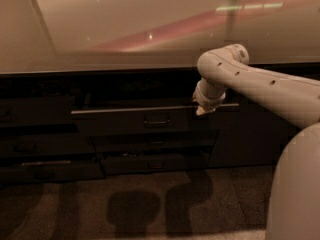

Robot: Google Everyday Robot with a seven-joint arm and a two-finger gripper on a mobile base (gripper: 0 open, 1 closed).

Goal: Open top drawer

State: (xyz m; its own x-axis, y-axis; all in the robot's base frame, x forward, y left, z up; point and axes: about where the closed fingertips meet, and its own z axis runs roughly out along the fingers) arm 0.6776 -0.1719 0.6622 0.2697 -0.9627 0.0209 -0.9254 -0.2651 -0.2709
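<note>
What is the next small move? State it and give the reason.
Probably a short pull straight back toward the robot body. The gripper sits at the top edge of the top drawer, right of its loop handle, and the front stands only slightly proud of the lower drawer fronts. Whether it catches that edge cannot be told.

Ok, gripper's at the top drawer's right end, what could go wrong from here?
The gripper sits near the right end of the top drawer, off its centre handle; pulling there might skew it. The arm hangs close to the counter edge and could bump it.
</note>
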